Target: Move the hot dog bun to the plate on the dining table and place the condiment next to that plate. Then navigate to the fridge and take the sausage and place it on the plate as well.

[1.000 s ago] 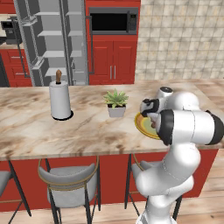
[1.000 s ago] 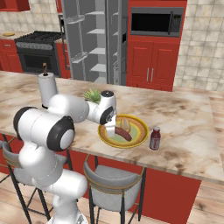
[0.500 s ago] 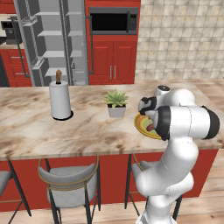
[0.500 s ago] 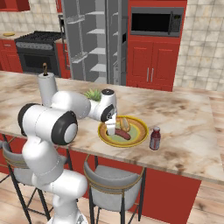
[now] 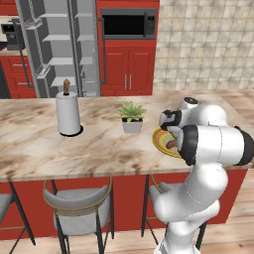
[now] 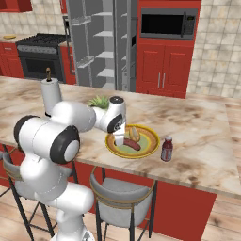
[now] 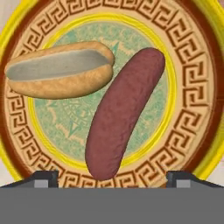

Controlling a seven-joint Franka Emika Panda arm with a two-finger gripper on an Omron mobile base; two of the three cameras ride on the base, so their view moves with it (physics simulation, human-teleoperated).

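The plate (image 7: 194, 87) with its yellow-gold rim lies on the dining table (image 6: 202, 141). On it rest the hot dog bun (image 7: 59, 70) and, beside it, the reddish-brown sausage (image 7: 124, 111), lying diagonally. My gripper (image 7: 113, 178) hovers just above the plate, open, its fingertips (image 7: 43, 178) wide apart and touching nothing. From the right base view the gripper (image 6: 119, 140) hangs over the plate's (image 6: 153, 141) left edge, with the bun (image 6: 133, 133) and the sausage (image 6: 132, 145) beside it. The dark red condiment bottle (image 6: 166, 148) stands upright just right of the plate. The fridge (image 6: 101, 42) stands open behind the table.
A potted plant (image 5: 132, 117) stands close to the plate's left side, and a paper towel holder (image 5: 68, 114) further left. Grey stools (image 5: 79, 203) are tucked under the table's near edge. A black range (image 6: 40, 52) and a microwave (image 6: 168, 23) line the back wall.
The sausage still lies on the plate beside the bun. The arm has shifted slightly.
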